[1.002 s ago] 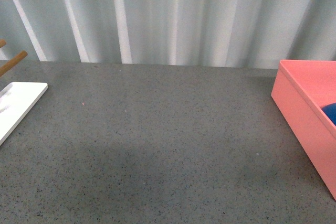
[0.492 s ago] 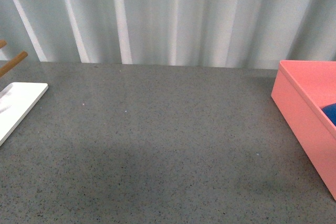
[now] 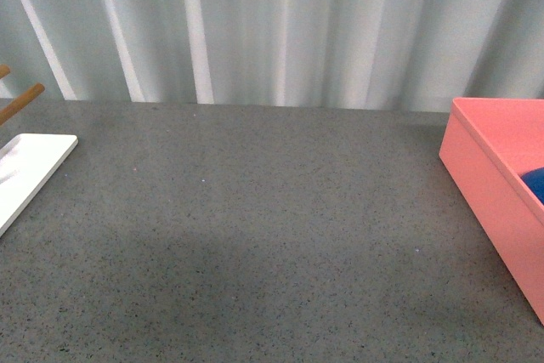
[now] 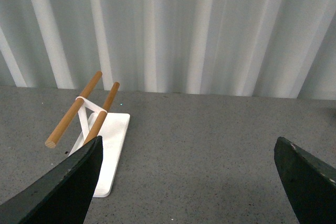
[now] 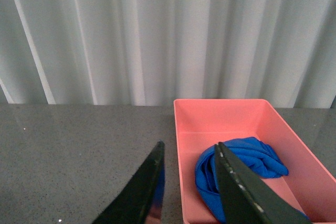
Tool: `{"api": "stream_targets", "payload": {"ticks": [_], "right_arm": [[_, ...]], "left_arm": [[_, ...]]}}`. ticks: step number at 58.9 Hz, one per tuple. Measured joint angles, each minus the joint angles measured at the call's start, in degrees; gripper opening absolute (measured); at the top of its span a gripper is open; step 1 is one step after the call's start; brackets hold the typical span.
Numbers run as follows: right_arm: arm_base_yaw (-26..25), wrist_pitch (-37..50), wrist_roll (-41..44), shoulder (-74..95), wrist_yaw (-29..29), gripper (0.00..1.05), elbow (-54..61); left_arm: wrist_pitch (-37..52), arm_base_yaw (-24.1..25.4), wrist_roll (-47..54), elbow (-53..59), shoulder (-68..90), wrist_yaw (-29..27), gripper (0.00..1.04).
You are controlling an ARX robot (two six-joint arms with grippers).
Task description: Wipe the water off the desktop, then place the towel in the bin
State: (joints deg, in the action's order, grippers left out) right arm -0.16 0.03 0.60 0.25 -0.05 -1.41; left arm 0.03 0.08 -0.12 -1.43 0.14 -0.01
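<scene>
The dark grey speckled desktop (image 3: 255, 235) fills the front view, and no arm shows there. At its right edge stands the salmon-pink bin (image 3: 489, 184), with a sliver of the blue towel (image 3: 535, 183) inside. In the right wrist view the towel (image 5: 239, 169) lies bunched up in the bin (image 5: 220, 108). My right gripper (image 5: 189, 150) hangs open at the bin's left wall, holding nothing. My left gripper (image 4: 189, 153) is wide open over bare desktop (image 4: 199, 145), empty too.
A flat white tray (image 3: 25, 172) sits at the left edge, carrying a rack of two wooden rods (image 4: 79, 109) on a white base (image 4: 111, 145). Pale pleated curtains (image 3: 272, 23) close off the back of the desktop.
</scene>
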Motion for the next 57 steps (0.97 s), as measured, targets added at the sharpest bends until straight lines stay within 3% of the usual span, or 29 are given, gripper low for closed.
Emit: {"api": "stream_targets", "payload": {"ticks": [10, 14, 21, 57], "right_arm": [[0.0, 0.0, 0.0, 0.0, 0.0, 0.62, 0.0], [0.0, 0.0, 0.0, 0.0, 0.0, 0.8, 0.0], [0.0, 0.0, 0.0, 0.0, 0.0, 0.99, 0.0], [0.0, 0.0, 0.0, 0.0, 0.0, 0.98, 0.0]], "left_arm": [[0.0, 0.0, 0.0, 0.0, 0.0, 0.0, 0.98], [0.0, 0.0, 0.0, 0.0, 0.0, 0.0, 0.98], [0.0, 0.0, 0.0, 0.0, 0.0, 0.0, 0.98], [0.0, 0.0, 0.0, 0.0, 0.0, 0.0, 0.98]]}}
